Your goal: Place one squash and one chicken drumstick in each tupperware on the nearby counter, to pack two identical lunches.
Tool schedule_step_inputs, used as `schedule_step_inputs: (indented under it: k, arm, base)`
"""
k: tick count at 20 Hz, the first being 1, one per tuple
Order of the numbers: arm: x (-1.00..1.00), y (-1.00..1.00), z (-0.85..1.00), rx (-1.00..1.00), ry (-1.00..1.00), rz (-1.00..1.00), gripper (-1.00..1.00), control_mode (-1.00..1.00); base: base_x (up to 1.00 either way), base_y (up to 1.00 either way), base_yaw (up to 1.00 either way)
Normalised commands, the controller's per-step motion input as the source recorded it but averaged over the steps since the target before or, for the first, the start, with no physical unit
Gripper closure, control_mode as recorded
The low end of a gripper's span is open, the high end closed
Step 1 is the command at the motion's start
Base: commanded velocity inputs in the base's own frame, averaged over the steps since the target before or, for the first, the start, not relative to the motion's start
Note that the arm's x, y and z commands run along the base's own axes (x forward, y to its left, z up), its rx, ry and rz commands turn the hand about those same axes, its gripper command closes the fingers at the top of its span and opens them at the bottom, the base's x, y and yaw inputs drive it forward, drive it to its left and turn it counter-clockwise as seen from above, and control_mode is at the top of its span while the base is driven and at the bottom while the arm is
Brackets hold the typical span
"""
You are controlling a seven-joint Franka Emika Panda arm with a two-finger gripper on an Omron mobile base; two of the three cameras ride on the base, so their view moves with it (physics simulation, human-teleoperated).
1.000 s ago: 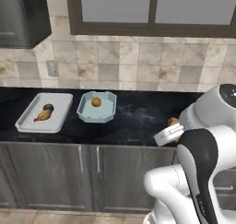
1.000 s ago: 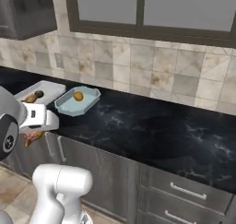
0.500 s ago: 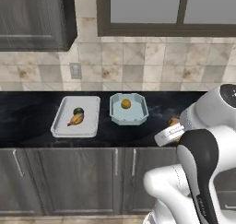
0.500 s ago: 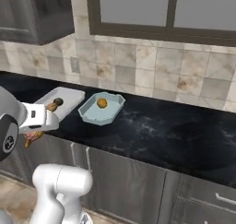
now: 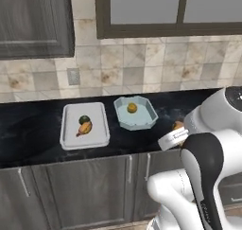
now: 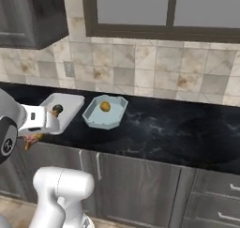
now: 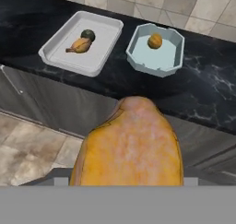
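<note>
A glossy orange-brown chicken drumstick [image 7: 131,144] looms large in the hand view, with my gripper [image 5: 176,132] shut on it; its fingertips are hidden behind the meat. I hold it in front of the counter [image 5: 28,129] edge. The white rectangular tupperware [image 7: 55,57] holds a dark green squash [image 7: 87,34] and a second drumstick [image 7: 78,45] lying against it. To its right, the pale-blue octagonal tupperware [image 7: 152,64] holds a yellow-orange squash [image 7: 155,40]. From the right base view the held drumstick [image 6: 32,139] hangs below my hand, left of the blue tupperware [image 6: 101,121].
Dark grey cabinet doors [image 5: 85,191] with bar handles run under the black worktop. A tiled wall with an outlet [image 5: 73,76] and a window [image 5: 179,11] stand behind. An upper cabinet [image 5: 33,21] hangs at the left. Bare counter [image 6: 178,128] stretches right of the containers.
The base has driven left, so both containers slid rightward in the base views and now sit nearer my arm. My gripper still grips the drumstick the same way.
</note>
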Motion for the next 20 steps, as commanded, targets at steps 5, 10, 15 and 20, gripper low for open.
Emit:
schedule_step_inputs:
  k: [5, 10, 15, 20]
  arm:
    - [0.0, 0.0, 0.0, 0.0, 0.0, 0.0, 1.0, 1.0]
    - [0.0, 0.0, 0.0, 0.0, 0.0, 0.0, 1.0, 1.0]
    - [0.0, 0.0, 0.0, 0.0, 0.0, 0.0, 1.0, 1.0]
    - [0.0, 0.0, 0.0, 0.0, 0.0, 0.0, 1.0, 1.0]
  base:
    - [0.08, 0.25, -0.34]
    - [0.33, 0.43, -0.28]
    - [0.55, 0.56, -0.22]
    - [0.52, 0.2, -0.17]
